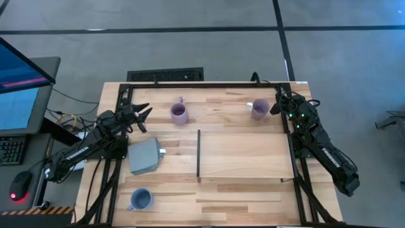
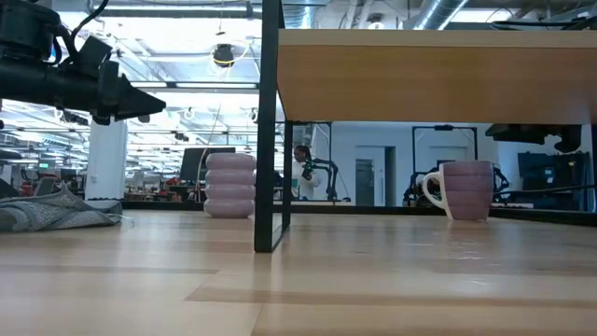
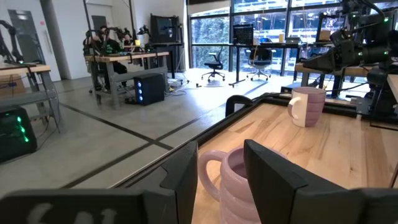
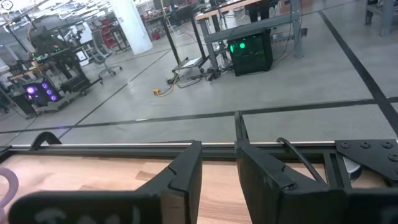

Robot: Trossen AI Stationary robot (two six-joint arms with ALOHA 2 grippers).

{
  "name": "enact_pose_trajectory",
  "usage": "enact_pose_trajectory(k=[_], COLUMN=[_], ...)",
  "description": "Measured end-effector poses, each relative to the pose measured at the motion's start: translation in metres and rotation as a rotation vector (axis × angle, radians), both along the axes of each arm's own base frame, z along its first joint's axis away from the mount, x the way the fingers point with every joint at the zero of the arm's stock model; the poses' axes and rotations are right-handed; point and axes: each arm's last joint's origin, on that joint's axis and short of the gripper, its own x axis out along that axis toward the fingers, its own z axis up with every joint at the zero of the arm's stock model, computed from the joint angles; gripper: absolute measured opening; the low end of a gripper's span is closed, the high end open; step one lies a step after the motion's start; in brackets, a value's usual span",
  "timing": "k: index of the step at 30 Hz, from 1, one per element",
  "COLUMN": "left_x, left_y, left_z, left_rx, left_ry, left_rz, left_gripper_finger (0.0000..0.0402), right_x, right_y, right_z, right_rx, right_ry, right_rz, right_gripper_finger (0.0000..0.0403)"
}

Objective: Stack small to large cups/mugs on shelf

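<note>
Two lavender mugs (image 1: 179, 113), one blue-grey mug (image 1: 140, 200).

Two mugs (image 1: 179, 113) (image 1: 259, 109) stand behind the shelf (image 1: 245, 155), a third (image 1: 140, 199) apparently front-left.

Grey floor (image 1: 190, 47), white column (image 2: 105, 159), big windows (image 3: 211, 31), desks (image 3: 127, 62)

The shelf (image 1: 245, 154) lies bare on top, open to approach from above. Beyond its far edge stand two purple mugs, one ribbed (image 1: 179, 113), one smooth (image 1: 259, 109), with clear tabletop between them. Beside its black-edged end a grey cloth lies near; a blue mug (image 1: 140, 199) stands further toward the near corner.
</note>
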Motion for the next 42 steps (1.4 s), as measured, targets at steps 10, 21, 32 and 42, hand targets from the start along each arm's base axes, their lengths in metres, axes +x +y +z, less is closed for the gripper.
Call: enact_pose_trajectory(k=[10, 21, 32, 42], left_x=[0.0, 0.0, 0.0, 0.0], left_y=[0.0, 0.0, 0.0, 0.0], left_z=[-0.0001, -0.0001, 0.0, 0.0], left_rx=[0.0, 0.0, 0.0, 0.0], left_ry=[0.0, 0.0, 0.0, 0.0], left_rz=[0.0, 0.0, 0.0, 0.0], left_gripper_finger=[0.0121, 0.0121, 0.0121, 0.0121], right_x=[0.0, 0.0001, 0.0004, 0.0004], right_y=[0.0, -0.0001, -0.0006, -0.0006], right_z=[0.0, 0.0003, 0.0028, 0.0031], right_rx=[0.0, -0.004, -0.03, -0.031], right_ry=[0.0, -0.003, -0.021, -0.022], right_rz=[0.0, 0.0, 0.0, -0.001], right_gripper_finger=[0.0123, 0.0123, 0.0123, 0.0123])
